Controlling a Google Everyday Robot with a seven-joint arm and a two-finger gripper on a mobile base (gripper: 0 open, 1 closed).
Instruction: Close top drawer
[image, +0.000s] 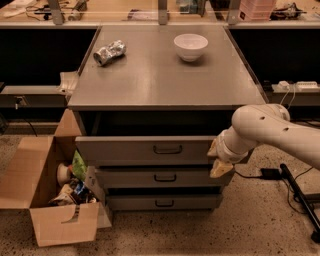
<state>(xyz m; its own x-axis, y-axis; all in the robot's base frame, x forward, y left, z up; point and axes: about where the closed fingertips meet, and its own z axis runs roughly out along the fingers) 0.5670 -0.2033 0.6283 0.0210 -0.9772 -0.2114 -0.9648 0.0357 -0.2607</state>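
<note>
The top drawer is a wide grey metal drawer with a small dark bail handle at its centre. It stands pulled out from under the grey cabinet top, with a dark gap showing behind its front panel. My gripper, on a white arm reaching in from the right, is at the right end of the top drawer's front panel, against or very close to it. Two more grey drawers sit below: the middle drawer and the bottom drawer.
A crushed can and a white bowl sit on the cabinet top. An open cardboard box of rubbish stands on the floor to the left. A black stand leg and a cable lie on the floor to the right.
</note>
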